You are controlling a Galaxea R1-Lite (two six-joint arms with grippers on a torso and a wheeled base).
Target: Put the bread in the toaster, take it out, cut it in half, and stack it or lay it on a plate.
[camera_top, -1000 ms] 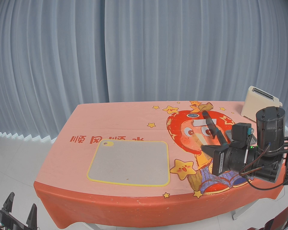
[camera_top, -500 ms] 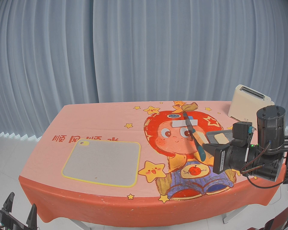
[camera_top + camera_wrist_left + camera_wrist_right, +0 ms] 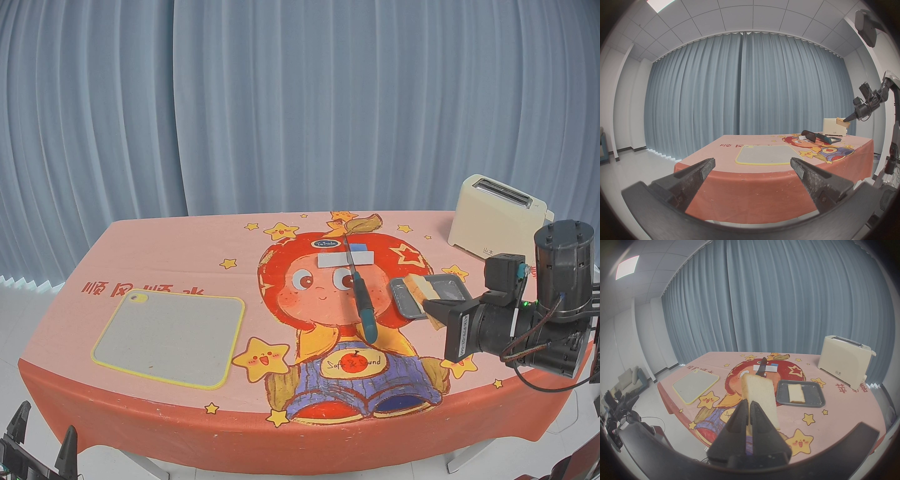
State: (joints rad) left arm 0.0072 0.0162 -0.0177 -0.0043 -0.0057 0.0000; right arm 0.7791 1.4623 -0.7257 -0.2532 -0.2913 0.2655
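My right gripper (image 3: 749, 407) is shut on a slice of bread (image 3: 760, 394), held upright above the table's near right part. The head view has this gripper (image 3: 432, 307) just in front of a dark tray (image 3: 451, 289). A second slice (image 3: 796, 393) lies in the tray (image 3: 815, 396). The cream toaster (image 3: 497, 219) stands at the far right corner, slot up, beyond the tray. A teal-handled knife (image 3: 364, 299) lies mid-table. My left gripper (image 3: 753, 178) hangs open and empty, low and off the table's left front.
A grey cutting board with a yellow rim (image 3: 169, 328) lies on the left of the pink tablecloth. The knife's blade rests on a small white and blue block (image 3: 345, 258). Blue curtains hang behind the table.
The head camera has swung to the right, so the table's things slid left in the picture and the tray and toaster came fully into view. The right gripper still grips the bread.
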